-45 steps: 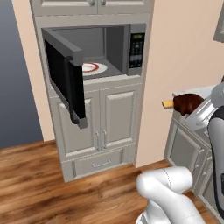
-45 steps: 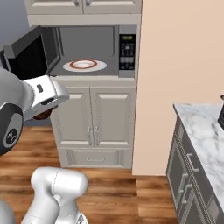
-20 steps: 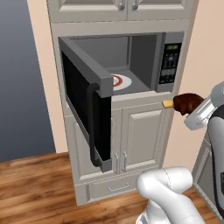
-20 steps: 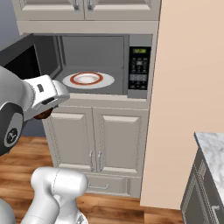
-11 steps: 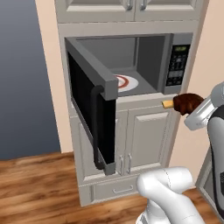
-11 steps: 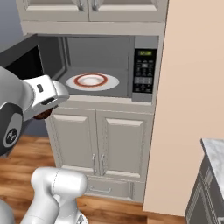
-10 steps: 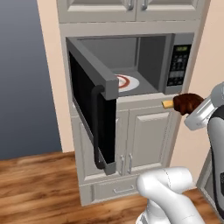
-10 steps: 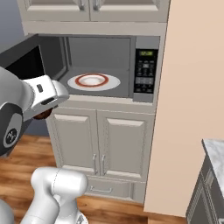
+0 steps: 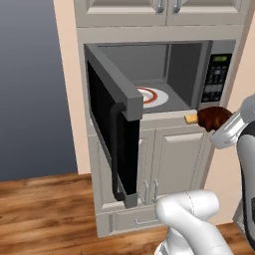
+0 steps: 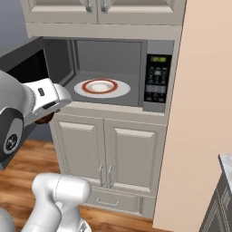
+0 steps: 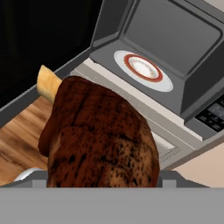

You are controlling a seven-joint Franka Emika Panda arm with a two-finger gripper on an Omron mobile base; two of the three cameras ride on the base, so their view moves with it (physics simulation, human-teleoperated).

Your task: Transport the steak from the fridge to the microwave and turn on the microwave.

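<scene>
The steak (image 11: 100,135), a dark reddish-brown lump, sits between my gripper's jaws and hides the fingertips in the hand view. In the left base view my gripper (image 9: 220,125) holds the steak (image 9: 211,117) just in front of the microwave's (image 9: 219,74) lower right corner, with a small tan piece (image 9: 191,119) stuck to its left side. The microwave door (image 9: 112,134) stands swung open to the left. Inside lies a white plate with a red ring (image 10: 100,87). The button panel (image 10: 157,84) is to the right of the cavity. The fridge is out of view.
Grey cabinet doors (image 10: 111,154) stand under the microwave and more cabinets (image 10: 97,7) above it. A beige wall panel (image 10: 204,113) rises to the right, with a marble counter corner (image 10: 225,159) beyond. The floor (image 9: 45,214) is wood.
The whole picture has shifted and the microwave looks larger, so the base has driven closer. The steak stays in the gripper and the arm keeps its pose.
</scene>
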